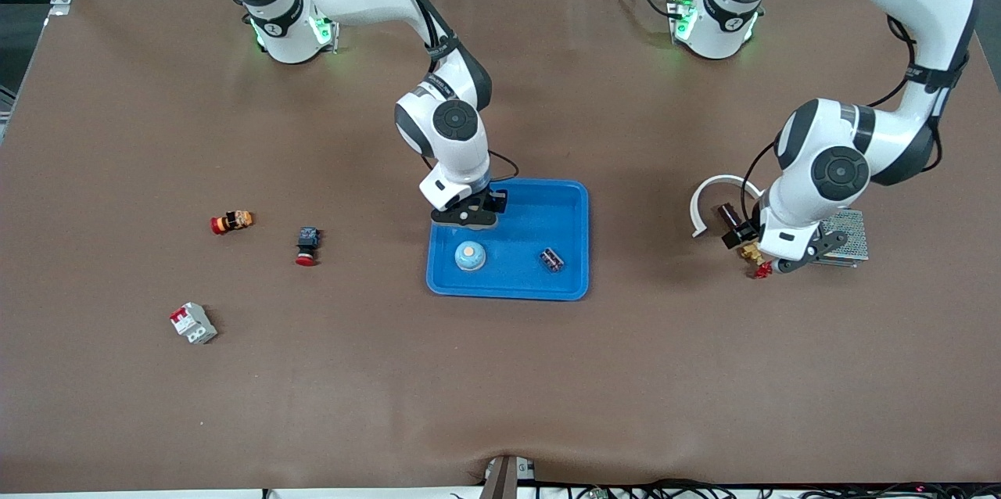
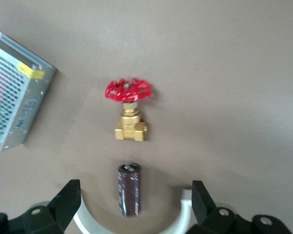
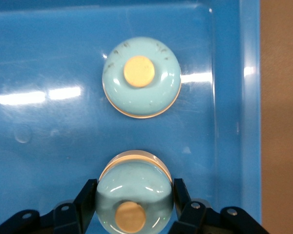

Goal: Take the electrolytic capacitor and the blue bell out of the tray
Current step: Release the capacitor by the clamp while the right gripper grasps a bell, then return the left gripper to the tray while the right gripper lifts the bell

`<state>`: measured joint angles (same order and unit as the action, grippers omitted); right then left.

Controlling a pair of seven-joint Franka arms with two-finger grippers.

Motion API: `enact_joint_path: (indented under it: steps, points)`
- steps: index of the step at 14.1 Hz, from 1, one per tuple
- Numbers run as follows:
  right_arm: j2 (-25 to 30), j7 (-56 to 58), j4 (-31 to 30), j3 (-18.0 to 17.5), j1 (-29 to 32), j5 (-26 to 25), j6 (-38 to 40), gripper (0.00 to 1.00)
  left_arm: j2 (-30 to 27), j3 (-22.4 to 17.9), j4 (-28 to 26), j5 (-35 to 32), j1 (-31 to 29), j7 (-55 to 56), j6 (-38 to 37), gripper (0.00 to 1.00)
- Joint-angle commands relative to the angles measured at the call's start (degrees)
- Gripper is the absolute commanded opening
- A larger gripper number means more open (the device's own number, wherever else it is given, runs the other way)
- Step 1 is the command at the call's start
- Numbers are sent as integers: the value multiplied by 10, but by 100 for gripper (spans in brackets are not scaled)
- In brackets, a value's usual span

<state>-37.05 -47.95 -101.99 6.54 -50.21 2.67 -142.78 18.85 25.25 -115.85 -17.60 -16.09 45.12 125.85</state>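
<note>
A blue tray (image 1: 575, 206) lies mid-table. In it sit a light blue bell (image 1: 470, 255) (image 3: 141, 77) with a tan button and a dark capacitor (image 1: 552, 259). My right gripper (image 1: 468, 217) (image 3: 134, 189) is over the tray's end nearer the robots, shut on a second light blue bell (image 3: 136, 178), which the hand hides in the front view. My left gripper (image 1: 774, 253) (image 2: 136, 195) hangs open over another dark capacitor (image 1: 731, 215) (image 2: 129, 189). This capacitor lies on the table inside a white curved piece (image 1: 715, 190) (image 2: 184, 217), with one finger on each side and neither touching it.
A brass valve (image 1: 755, 258) (image 2: 130, 109) with a red handwheel lies beside the capacitor, and a metal mesh box (image 1: 848, 237) (image 2: 14, 97) lies under the left arm. Toward the right arm's end lie two red push buttons (image 1: 231, 222) (image 1: 306, 245) and a grey breaker (image 1: 193, 323).
</note>
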Motion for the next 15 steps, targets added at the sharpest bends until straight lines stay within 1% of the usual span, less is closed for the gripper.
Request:
enact_joint_path:
  steps: [1,2,4,6,10,12,15]
  points:
    - [45,8,8,0,12,-8,66,42,17,21,93,33,10,6,-82,100]
    - [60,41,7,0,15,-7,83,39,28,25,119,46,22,7,-91,100]
    - [87,83,4,0,35,-6,119,39,45,26,153,60,52,20,-95,100]
    - [110,107,-5,1,41,-6,138,39,74,26,193,66,87,64,-95,100]
    - [169,168,-84,1,65,-7,116,38,136,25,249,64,157,202,-93,100]
    - [210,218,-138,1,85,-7,97,38,153,25,255,63,184,250,-87,100]
    - [258,274,-196,1,108,-7,93,37,169,25,256,64,214,311,-55,100]
